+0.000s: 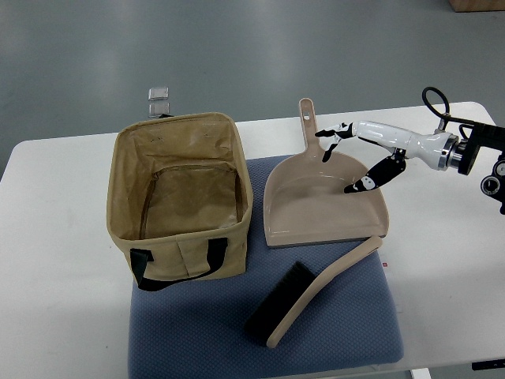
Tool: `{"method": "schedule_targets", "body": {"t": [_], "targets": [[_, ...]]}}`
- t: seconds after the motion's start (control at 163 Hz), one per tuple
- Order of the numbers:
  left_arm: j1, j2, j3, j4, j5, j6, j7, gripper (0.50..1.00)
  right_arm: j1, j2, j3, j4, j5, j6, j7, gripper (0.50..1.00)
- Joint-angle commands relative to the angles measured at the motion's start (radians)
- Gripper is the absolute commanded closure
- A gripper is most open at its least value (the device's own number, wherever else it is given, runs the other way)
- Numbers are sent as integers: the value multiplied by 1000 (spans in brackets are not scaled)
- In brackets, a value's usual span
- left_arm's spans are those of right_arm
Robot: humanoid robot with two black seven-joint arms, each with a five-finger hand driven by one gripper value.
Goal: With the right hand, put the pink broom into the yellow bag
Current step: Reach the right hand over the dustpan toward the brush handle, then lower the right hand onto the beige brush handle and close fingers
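The pink broom (312, 298) lies on a blue mat (339, 339) near the front, its black bristles at the left and its curved handle running up to the right. The yellow bag (180, 193) stands open at the left, black handles hanging at its front. My right hand (347, 158) comes in from the right edge and hovers over the pink dustpan (323, 201), fingers spread, holding nothing. It is well behind the broom and to the right of the bag. No left hand shows.
The dustpan lies between bag and hand, its handle pointing away. Two small clear blocks (159, 99) sit at the table's far edge behind the bag. The white table (55, 260) stretches left of the mat.
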Motion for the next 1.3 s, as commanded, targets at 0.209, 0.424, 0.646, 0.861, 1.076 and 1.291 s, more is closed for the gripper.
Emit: {"method": "schedule_targets", "body": {"t": [0.209, 0.424, 0.646, 0.861, 1.076, 1.291], "targets": [[0, 0, 0, 0, 0, 0, 0, 500, 28, -27, -16, 109, -250, 64, 15, 570], [0, 0, 0, 0, 0, 0, 0, 500, 30, -48, -108, 213, -272, 69, 12, 570], [0, 0, 0, 0, 0, 0, 0, 500, 14, -32, -117, 221, -295, 57, 1, 572], [0, 0, 0, 0, 0, 0, 0, 500, -29, -19, -116, 213, -327, -2, -31, 572], [0, 0, 0, 0, 0, 0, 0, 500, -61, -18, -117, 213, -394, -34, -34, 572], [0, 0, 0, 0, 0, 0, 0, 500, -76, -10, -116, 192, -443, -80, -42, 572]]}}
